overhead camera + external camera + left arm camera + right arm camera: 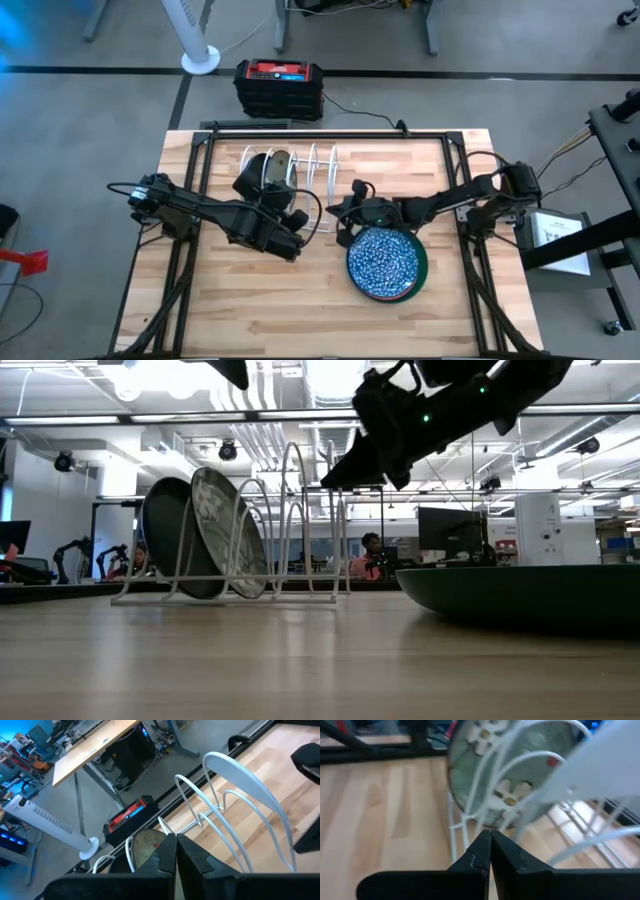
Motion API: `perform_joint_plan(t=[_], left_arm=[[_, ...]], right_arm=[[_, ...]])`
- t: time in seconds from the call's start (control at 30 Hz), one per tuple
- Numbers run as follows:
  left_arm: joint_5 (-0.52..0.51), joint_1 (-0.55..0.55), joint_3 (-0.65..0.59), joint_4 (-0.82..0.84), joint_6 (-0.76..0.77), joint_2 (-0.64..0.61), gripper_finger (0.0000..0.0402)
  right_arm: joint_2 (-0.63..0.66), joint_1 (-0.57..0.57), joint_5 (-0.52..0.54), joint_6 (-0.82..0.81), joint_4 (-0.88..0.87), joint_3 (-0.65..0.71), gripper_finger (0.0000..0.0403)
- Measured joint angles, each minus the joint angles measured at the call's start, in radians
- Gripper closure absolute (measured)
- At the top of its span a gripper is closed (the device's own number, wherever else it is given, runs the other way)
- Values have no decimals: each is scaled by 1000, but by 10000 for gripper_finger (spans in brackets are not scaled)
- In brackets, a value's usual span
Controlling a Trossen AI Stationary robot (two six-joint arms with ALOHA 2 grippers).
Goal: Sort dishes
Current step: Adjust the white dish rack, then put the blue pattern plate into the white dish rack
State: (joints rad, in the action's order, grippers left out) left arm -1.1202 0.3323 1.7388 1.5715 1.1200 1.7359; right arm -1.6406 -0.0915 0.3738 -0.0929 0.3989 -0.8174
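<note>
A white wire rack [300,172] stands at the table's far middle. A dark teal plate [165,535] and an olive mottled plate [225,530] stand on edge in its left slots. A blue-and-white speckled plate [382,262] lies on a plain green plate [422,268] right of centre; the low view shows only the green plate [520,595]. My left gripper [175,849] is shut and empty, just near of the rack [290,212]. My right gripper [490,844] is shut and empty, off the table at the rack's right end [336,212], and shows in the low view [335,475]. No red-and-white plate shows.
A black and red box [279,85] and a white fan base [200,60] stand on the floor beyond the far edge. Black frame rails [190,200] run along the table's left and right sides. Bare wood [250,310] lies along the near side.
</note>
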Motion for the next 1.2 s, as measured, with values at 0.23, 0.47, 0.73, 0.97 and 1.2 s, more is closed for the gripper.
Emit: perform_joint_plan(t=[0.23,0.47,0.73,0.97,1.2], left_arm=[[0,0,-1,0,7,0,401],[-22,0,-1,0,7,0,401],[-24,0,-1,0,7,0,401],[-24,0,-1,0,12,0,401],[-21,3,-1,-12,16,0,401]], right_arm=[[6,16,55,0,-20,0,403],[15,49,78,0,-47,0,403],[15,84,78,13,-51,0,403],[29,73,50,-10,-82,1,403],[122,27,48,-102,-336,2,403]])
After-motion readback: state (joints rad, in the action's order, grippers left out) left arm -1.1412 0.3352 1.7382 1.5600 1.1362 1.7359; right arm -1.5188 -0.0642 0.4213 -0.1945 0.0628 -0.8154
